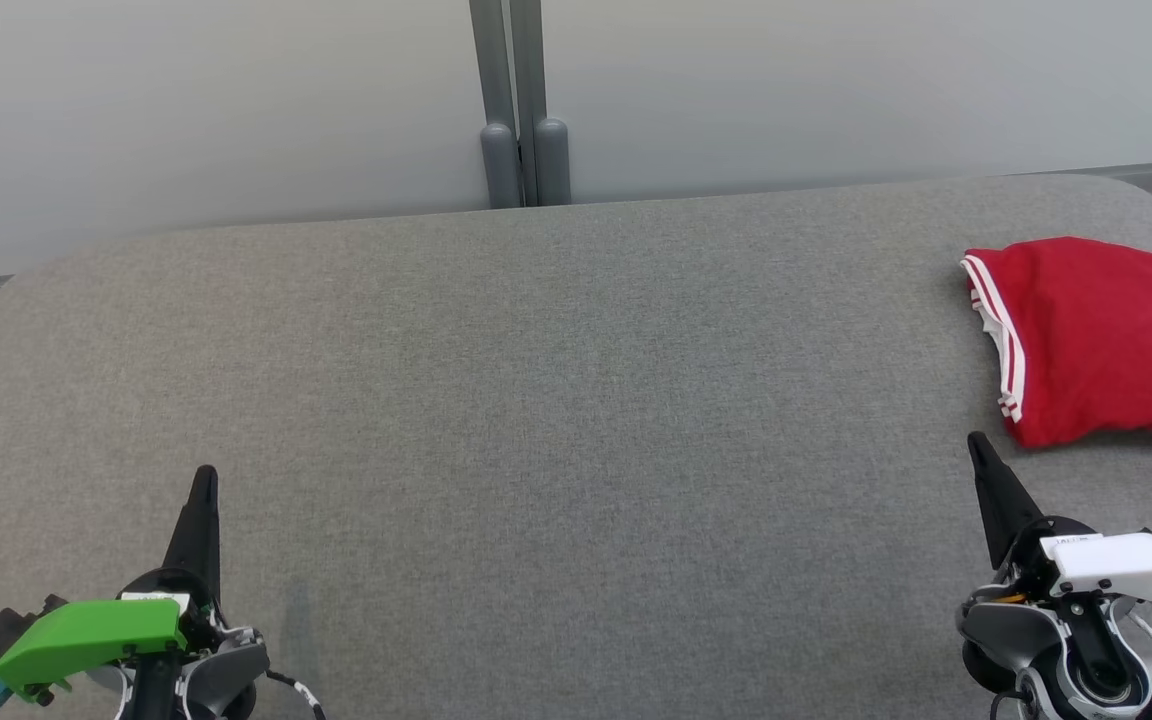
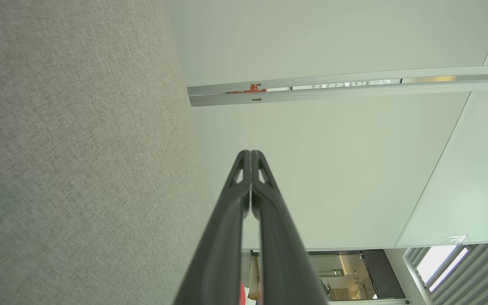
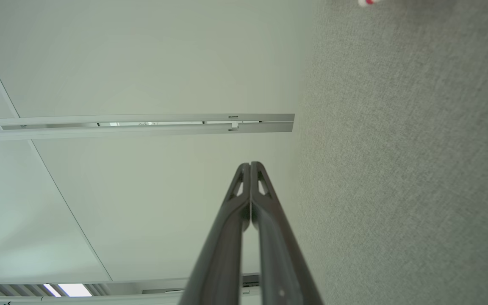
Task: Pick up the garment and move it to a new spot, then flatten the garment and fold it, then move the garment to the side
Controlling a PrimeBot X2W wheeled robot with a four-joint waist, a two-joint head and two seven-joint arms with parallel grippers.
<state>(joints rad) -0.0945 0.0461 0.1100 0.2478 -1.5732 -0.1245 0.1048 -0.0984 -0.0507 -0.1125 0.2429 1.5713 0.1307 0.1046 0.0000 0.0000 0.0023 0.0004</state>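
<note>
The left fingers [image 1: 200, 520] and right fingers [image 1: 998, 500] are each pressed tight together, gripping nothing, low over the grey fabric worktop [image 1: 556, 400]. Just past the right fingers lies the red garment [image 1: 1106, 340], white-striped, at the worktop's right side. Behind stand pale wall panels [image 1: 236, 100] and a grey post [image 1: 521, 100].

Left tool [image 1: 204, 482] and right tool [image 1: 979, 447] rest low, well apart, both pinched closed, empty, fingers [image 2: 227, 220] pointing forward, seemingly level.
</note>
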